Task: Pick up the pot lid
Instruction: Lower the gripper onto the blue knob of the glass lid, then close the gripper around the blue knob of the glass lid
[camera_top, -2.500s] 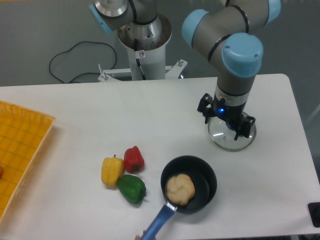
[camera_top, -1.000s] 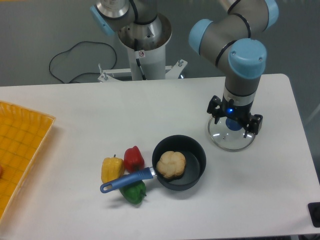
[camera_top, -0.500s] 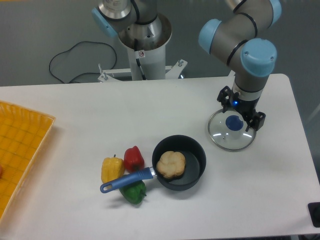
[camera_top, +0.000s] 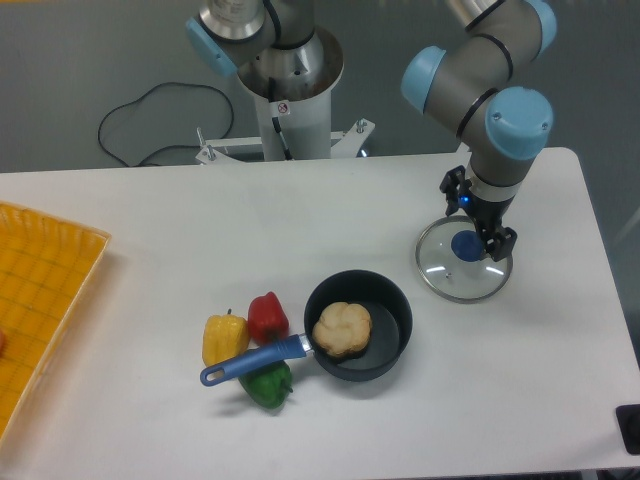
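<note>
Lying beneath wide-set jaws: the lid (camera_top: 440, 272)

The lid rests flat on the right half of the surface (camera_top: 180, 250), its blue knob (camera_top: 466, 247) facing up. The gripper (camera_top: 474, 229) hangs over its far side, jaws spread well apart; how high, I cannot tell.

Nearer the camera and left of the lid sits a black pan (camera_top: 385, 345) with a tan, rounded piece (camera_top: 342, 329) inside. Its blue handle (camera_top: 258, 360) points left, crossing in front of a green pepper (camera_top: 268, 389) and a yellow one (camera_top: 224, 336). A red pepper (camera_top: 267, 318) lies beside the pan. A yellow crate (camera_top: 60, 262) stands far left.
</note>
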